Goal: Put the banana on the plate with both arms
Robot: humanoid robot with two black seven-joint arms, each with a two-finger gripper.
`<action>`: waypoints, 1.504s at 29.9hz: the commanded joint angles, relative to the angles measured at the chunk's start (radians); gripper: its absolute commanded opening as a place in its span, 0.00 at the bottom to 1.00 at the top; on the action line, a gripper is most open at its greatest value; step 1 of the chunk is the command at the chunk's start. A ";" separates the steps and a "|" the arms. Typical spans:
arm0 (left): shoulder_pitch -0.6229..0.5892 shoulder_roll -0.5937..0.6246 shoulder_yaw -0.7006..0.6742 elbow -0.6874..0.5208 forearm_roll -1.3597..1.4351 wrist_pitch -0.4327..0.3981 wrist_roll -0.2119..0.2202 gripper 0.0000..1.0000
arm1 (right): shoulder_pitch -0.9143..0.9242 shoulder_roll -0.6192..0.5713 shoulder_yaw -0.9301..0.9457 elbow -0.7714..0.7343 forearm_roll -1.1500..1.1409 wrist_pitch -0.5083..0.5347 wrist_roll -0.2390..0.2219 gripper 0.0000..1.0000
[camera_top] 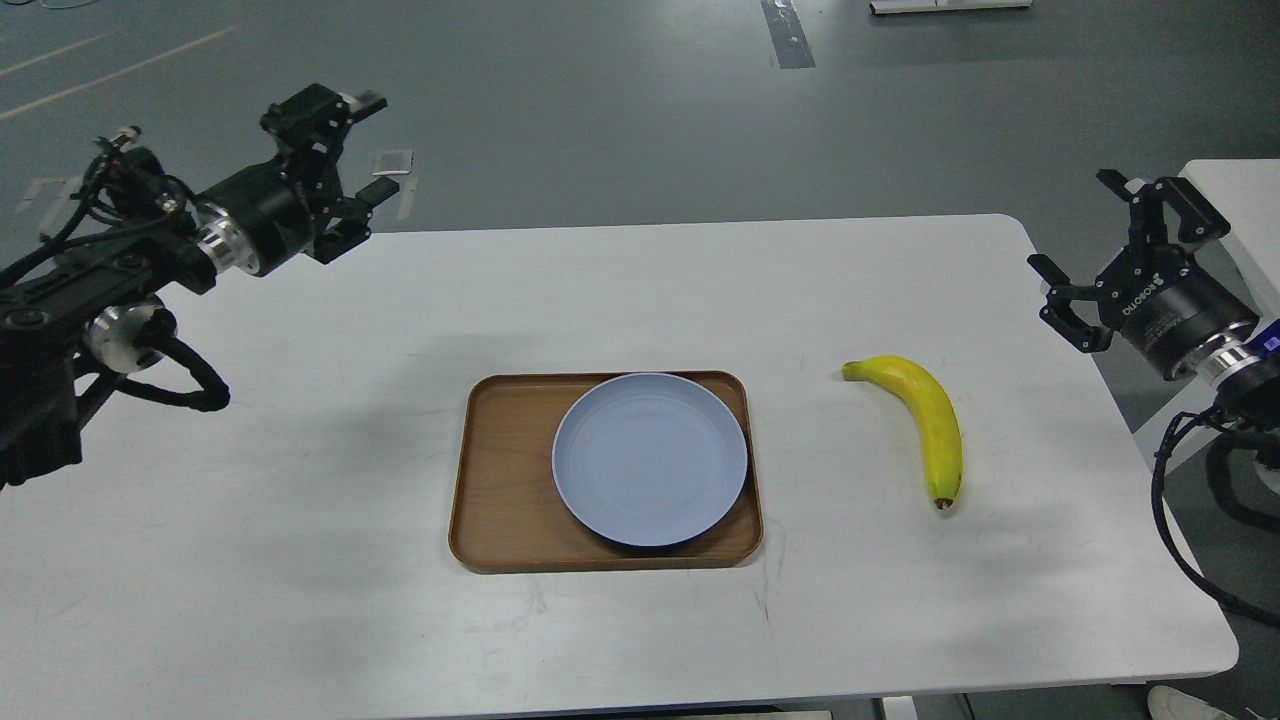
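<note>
A white table [300, 500] carries a brown wooden tray [500, 470], with the pale blue plate [650, 458] lying in the tray's right part (nothing on it). The banana [925, 420] lies bare on the table, right of the tray and apart from it. The left gripper [360, 145] and right gripper [1085, 240] both hover with fingers spread, holding nothing

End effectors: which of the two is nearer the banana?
The right end effector, open at the table's right edge, just up-right of the banana. The left end effector is beyond the plate, far left.
</note>
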State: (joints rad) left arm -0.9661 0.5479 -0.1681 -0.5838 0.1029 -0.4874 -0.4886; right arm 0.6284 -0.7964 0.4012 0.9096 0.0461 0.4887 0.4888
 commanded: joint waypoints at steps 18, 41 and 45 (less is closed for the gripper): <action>0.161 0.004 -0.217 0.004 -0.019 -0.001 0.000 0.98 | 0.174 -0.170 -0.021 0.002 -0.757 0.000 0.000 1.00; 0.162 0.006 -0.217 -0.001 -0.019 -0.001 0.000 0.98 | 0.358 0.134 -0.484 -0.147 -1.325 -0.113 0.000 1.00; 0.162 0.012 -0.217 -0.001 -0.019 -0.001 0.000 0.98 | 0.356 0.178 -0.484 -0.153 -1.325 -0.113 0.000 1.00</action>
State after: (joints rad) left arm -0.8038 0.5555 -0.3851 -0.5842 0.0844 -0.4887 -0.4886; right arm 0.9857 -0.6549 -0.0825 0.7608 -1.2794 0.3761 0.4886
